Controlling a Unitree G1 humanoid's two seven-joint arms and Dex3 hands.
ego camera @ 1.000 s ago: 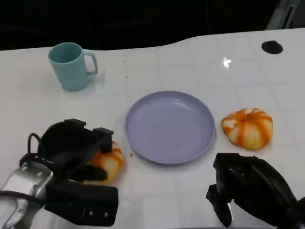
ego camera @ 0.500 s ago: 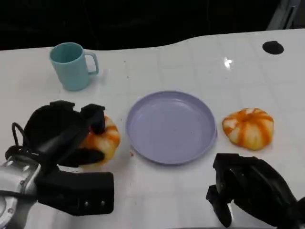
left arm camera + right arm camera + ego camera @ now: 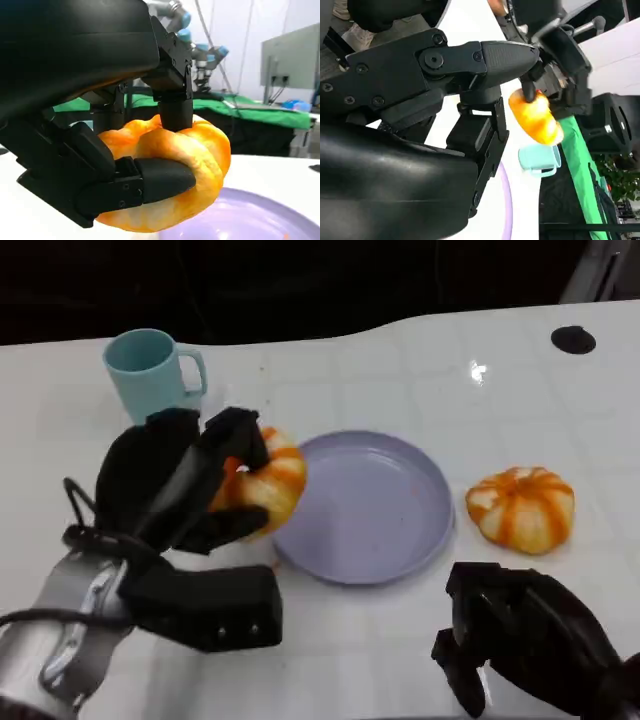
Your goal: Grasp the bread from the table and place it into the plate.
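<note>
We have the bread [image 3: 262,483] gripped in our left hand [image 3: 180,490], lifted just beside the plate [image 3: 400,540] at its cup-side rim, so the plate's middle lies beyond the bread; our right hand [image 3: 520,635] rests curled and empty, nearer the second bun [image 3: 520,508]

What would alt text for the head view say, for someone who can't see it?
The left hand holds an orange bread at the edge of a purple plate. A second bread lies right of the plate, a teal mug sits behind, and the right hand rests nearby.
</note>
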